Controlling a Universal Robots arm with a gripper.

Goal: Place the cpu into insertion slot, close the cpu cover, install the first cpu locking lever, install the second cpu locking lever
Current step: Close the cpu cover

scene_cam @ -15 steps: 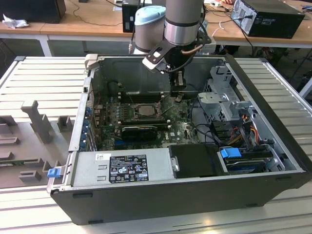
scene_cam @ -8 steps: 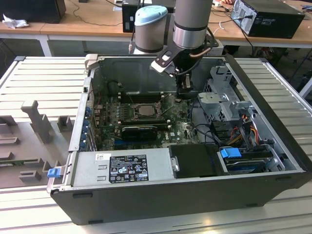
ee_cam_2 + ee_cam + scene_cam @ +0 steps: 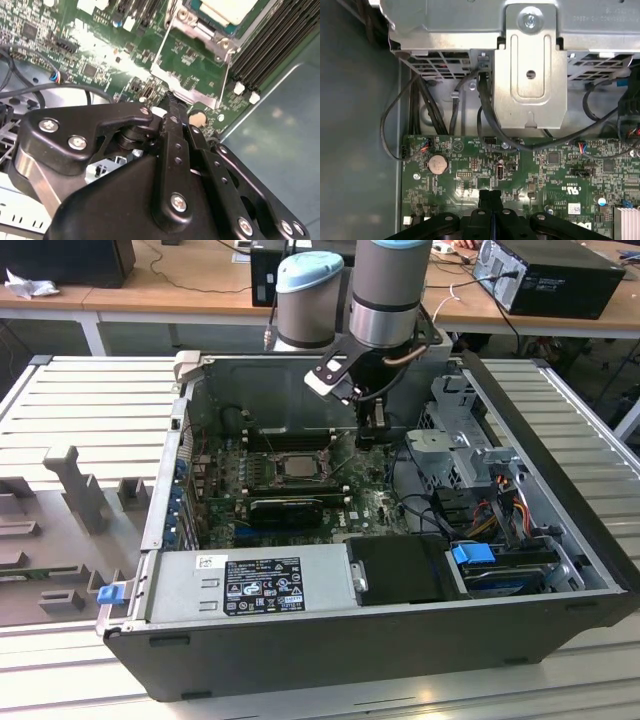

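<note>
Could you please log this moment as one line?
hand shut, nothing held | over green board beside insertion slot | cpu lying in slot

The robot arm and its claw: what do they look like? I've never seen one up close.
The arm is a thick grey tube with a silvery band and a pale blue cap on one joint; a thin brownish cable curves by the wrist. The claw is black, built of flat linked bars held by silvery screws.
</note>
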